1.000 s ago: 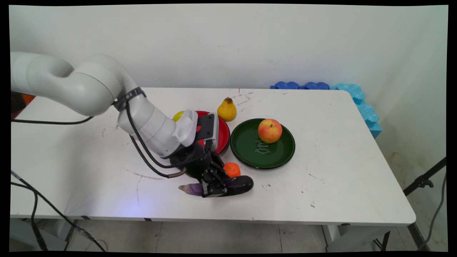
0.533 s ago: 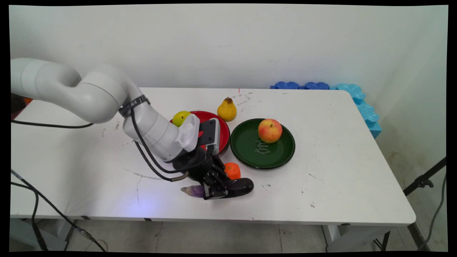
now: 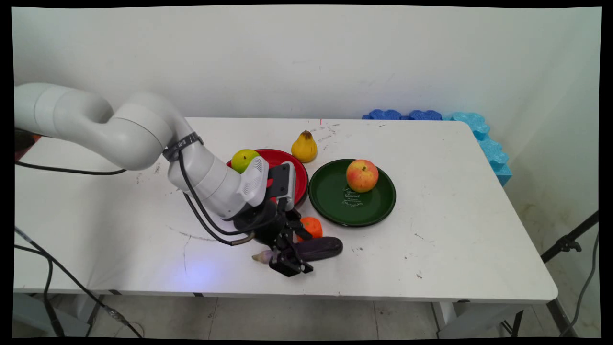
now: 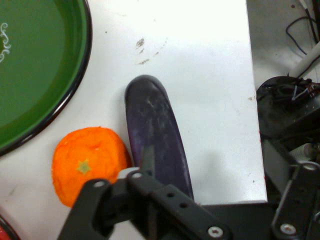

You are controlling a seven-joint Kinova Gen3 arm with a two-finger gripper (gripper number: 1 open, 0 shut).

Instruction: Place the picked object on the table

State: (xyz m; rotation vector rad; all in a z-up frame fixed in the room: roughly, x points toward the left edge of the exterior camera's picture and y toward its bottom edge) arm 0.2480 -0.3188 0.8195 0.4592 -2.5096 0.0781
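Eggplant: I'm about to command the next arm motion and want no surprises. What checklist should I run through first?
1. Gripper open: ok, the fingers stand apart.
2. Eggplant between the fingers: ok, it lies flat on the table.
3. Both fingers touching it: not ok, only one finger meets its side.
4. Orange clear of the eggplant: not ok, no gap shows, and it sits beside that finger.
5. Green plate clear of the gripper: ok, it lies apart.

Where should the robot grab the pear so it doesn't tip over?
Probably round the pear's fat lower half, coming straight down from above. It stands upright and alone behind the red plate, and its narrow top would likely slip.
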